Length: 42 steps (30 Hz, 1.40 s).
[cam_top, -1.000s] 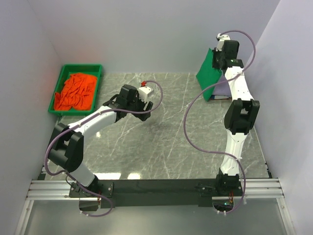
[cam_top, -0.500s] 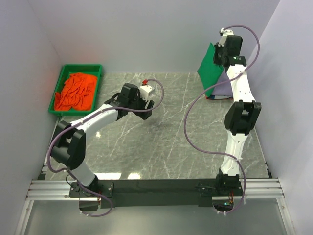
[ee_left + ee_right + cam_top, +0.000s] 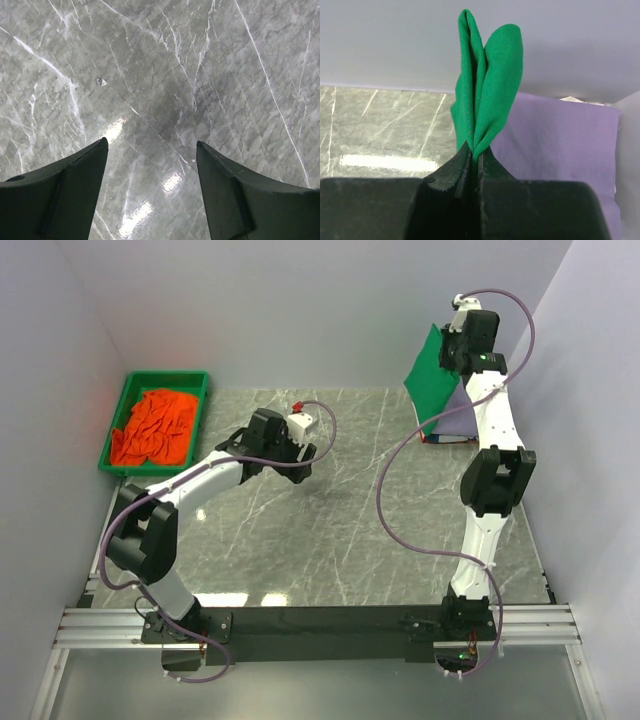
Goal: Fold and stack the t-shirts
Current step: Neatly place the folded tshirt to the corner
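Observation:
My right gripper [image 3: 447, 352] is raised at the far right and shut on the green t-shirt [image 3: 430, 383], which hangs from it as a folded sheet. In the right wrist view the green cloth [image 3: 485, 80] is pinched between the closed jaws. Below it lies the folded lavender t-shirt [image 3: 560, 145], also seen from above [image 3: 455, 420]. The orange t-shirt [image 3: 155, 426] lies crumpled in the green tray [image 3: 122, 405] at the far left. My left gripper [image 3: 298, 462] is open and empty over the bare marble; its fingertips [image 3: 95, 155] show in the left wrist view.
Grey walls close in the table on the left, back and right. The lavender shirt lies near the back right corner. A small white speck [image 3: 101, 81] lies on the marble under the left gripper.
My right gripper has lifted the green t-shirt higher, uncovering more of the lavender shirt. The left arm has barely moved.

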Each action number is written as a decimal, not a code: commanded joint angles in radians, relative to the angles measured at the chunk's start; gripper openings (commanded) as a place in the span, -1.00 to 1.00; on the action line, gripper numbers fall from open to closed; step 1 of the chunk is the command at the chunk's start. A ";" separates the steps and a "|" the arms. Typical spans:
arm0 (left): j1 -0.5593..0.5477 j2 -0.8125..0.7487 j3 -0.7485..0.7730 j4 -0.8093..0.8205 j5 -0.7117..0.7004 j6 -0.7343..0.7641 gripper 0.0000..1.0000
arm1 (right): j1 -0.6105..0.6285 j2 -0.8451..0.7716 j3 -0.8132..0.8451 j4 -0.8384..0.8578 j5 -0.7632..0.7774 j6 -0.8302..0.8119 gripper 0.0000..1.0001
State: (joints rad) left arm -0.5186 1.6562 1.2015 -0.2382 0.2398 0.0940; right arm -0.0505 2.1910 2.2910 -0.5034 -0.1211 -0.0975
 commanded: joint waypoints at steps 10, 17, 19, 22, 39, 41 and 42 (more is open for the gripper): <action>0.002 0.034 0.069 -0.012 0.038 0.030 0.54 | -0.090 -0.034 0.009 0.088 -0.009 -0.097 -1.00; 0.003 0.048 0.087 -0.035 0.053 0.027 0.55 | -0.129 0.027 -0.015 0.138 0.000 -0.177 -1.00; 0.002 0.054 0.096 -0.042 0.061 0.029 0.55 | -0.134 0.053 -0.016 0.157 0.014 -0.202 -1.00; 0.003 0.059 0.110 -0.056 0.062 0.027 0.56 | -0.144 0.087 -0.010 0.167 0.023 -0.222 -1.00; 0.015 0.059 0.142 -0.104 0.102 0.013 0.61 | -0.190 0.180 -0.094 0.266 0.089 -0.300 -1.00; 0.019 0.062 0.147 -0.111 0.101 0.018 0.62 | -0.190 0.190 -0.097 0.270 0.097 -0.301 -1.00; 0.019 0.065 0.155 -0.115 0.096 0.018 0.62 | -0.192 0.188 -0.106 0.296 0.110 -0.306 -1.00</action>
State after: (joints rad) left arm -0.5045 1.7195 1.3033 -0.3466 0.3103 0.1116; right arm -0.2367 2.3760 2.1910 -0.3096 -0.0448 -0.3706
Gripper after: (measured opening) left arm 0.808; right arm 0.055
